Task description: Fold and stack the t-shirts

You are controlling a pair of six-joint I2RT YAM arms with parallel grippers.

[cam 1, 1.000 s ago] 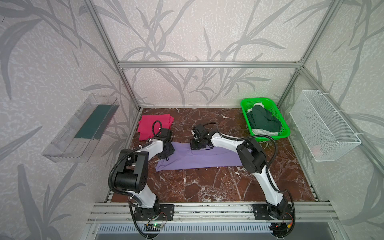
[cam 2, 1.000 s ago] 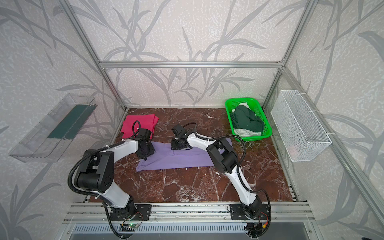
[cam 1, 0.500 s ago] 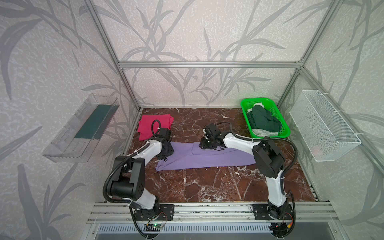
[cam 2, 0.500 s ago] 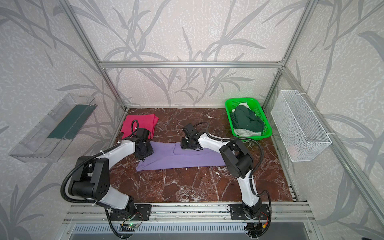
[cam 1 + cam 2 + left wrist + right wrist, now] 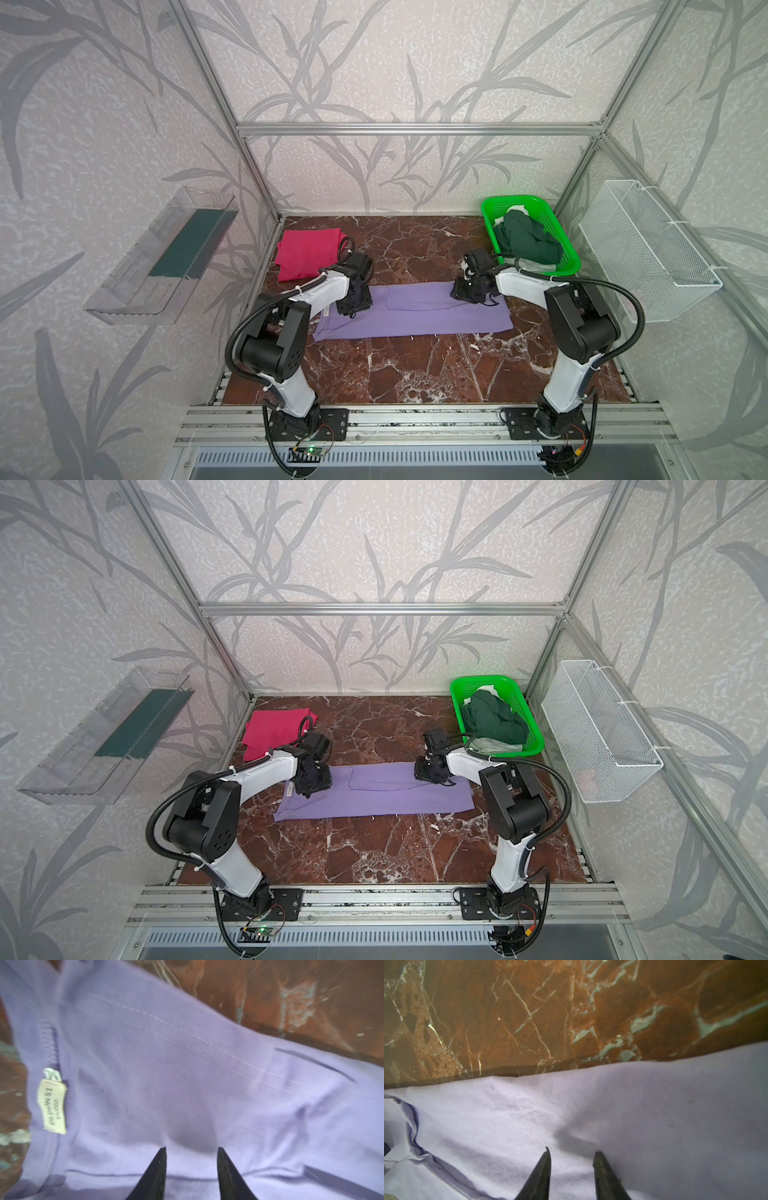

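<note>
Top views, left claw: in both top views we see the left gripper point(image 5: 353, 301) point(image 5: 311, 781) pointing down over one end of the lavender t-shirt point(image 5: 415, 311) point(image 5: 374, 791). The jaws are hidden from here.
Top views, right claw: the right gripper point(image 5: 467, 291) point(image 5: 430, 771) points down at the far edge of the same shirt, near its other end.
Top views, shirt: it lies flat as a long band on the marble table point(image 5: 415, 365), stretching between the two claws.
Top views, red t-shirt: the red t-shirt point(image 5: 305, 253) point(image 5: 272, 733) lies folded just behind the left claw, apart from the lavender one.
Top views, basket: the green basket point(image 5: 519, 199) point(image 5: 482, 680) sits just beyond the right claw. It holds a dark green garment point(image 5: 528, 241) with a white garment point(image 5: 536, 262) under it.
Left wrist, claw: the left gripper point(image 5: 191, 1148) has its fingers point(image 5: 158, 1167) apart with nothing between them. We cannot tell whether the tips touch the cloth.
Left wrist, shirt: lavender fabric point(image 5: 166, 1064) lies under and ahead of the tips. A stitched hem runs ahead of them and a size tag point(image 5: 53, 1105) sits off to one side.
Right wrist, claw: the right gripper point(image 5: 572, 1150) also has its fingers point(image 5: 542, 1172) apart, gripping nothing.
Right wrist, shirt: the cloth point(image 5: 591, 1115) lies beneath the tips, its edge just ahead of them. Bare table point(image 5: 550, 1012) lies beyond.
</note>
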